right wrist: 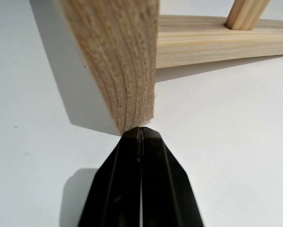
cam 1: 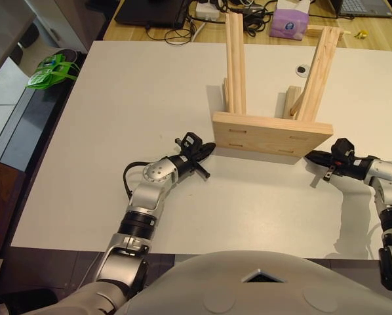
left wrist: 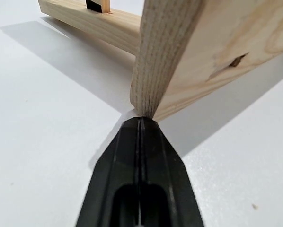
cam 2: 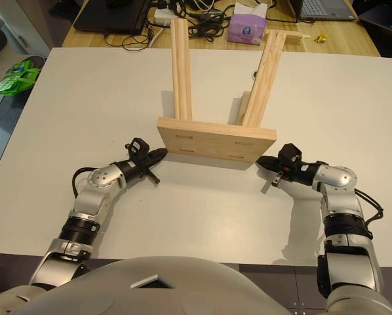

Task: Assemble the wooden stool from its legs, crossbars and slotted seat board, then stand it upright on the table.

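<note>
Pincer L point(cam 1: 211, 146), pincer R point(cam 1: 310, 155): both closed, empty — tips butted on seat board point(cam 1: 272, 135) ends, prob. clamping it betw. them to tip upright on desk point(cam 1: 117, 98).

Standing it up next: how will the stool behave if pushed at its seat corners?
Probably stiff: the stool is solid wood, legs slotted in. Likely to slide, its seat board resting on edge on the smooth table. With the shut left hand and right hand only at its corners, it could pivot or tip.
</note>
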Robot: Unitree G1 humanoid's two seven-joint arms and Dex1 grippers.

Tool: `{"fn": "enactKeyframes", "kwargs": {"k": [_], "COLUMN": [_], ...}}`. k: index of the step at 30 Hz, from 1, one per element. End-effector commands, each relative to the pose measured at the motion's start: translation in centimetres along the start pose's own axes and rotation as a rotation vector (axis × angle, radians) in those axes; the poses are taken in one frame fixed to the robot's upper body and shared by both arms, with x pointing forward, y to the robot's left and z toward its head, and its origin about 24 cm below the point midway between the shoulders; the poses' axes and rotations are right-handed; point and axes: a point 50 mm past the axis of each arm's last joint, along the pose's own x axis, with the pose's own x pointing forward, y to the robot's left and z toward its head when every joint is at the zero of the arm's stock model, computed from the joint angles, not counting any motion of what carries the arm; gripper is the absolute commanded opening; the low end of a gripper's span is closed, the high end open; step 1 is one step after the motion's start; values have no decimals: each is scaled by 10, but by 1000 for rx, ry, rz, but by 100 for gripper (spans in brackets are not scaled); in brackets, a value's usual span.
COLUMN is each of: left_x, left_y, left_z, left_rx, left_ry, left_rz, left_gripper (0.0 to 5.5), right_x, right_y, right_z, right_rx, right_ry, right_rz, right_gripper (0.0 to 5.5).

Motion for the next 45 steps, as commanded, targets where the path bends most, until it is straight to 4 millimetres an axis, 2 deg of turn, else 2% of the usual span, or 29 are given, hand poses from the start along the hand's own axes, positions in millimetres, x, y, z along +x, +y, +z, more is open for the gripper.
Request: {"fn": "enactKeyframes", "kwargs": {"k": [1,11,21,45], "left_x": [1,4,-5,-19], "left_y": [-13,-26,-29,-26], "left_z": [-25,-13,-4,31], "left_rx": [-66,-74,-100,-191], "left_ry": [116,43,-12,-190], "left_rz": [-31,-134,-222,-261], "left_gripper": [3,3,3,3], "right_x": [2,3,-12,-15], "right_y": [3,3,7,15], "right_z": [3,8,23,31], "right_rx": [-25,-23,27,43], "right_ry": [-16,-59,-203,-229], "right_rz": [26,22,97,136], "right_gripper": [0,0,0,0]}}
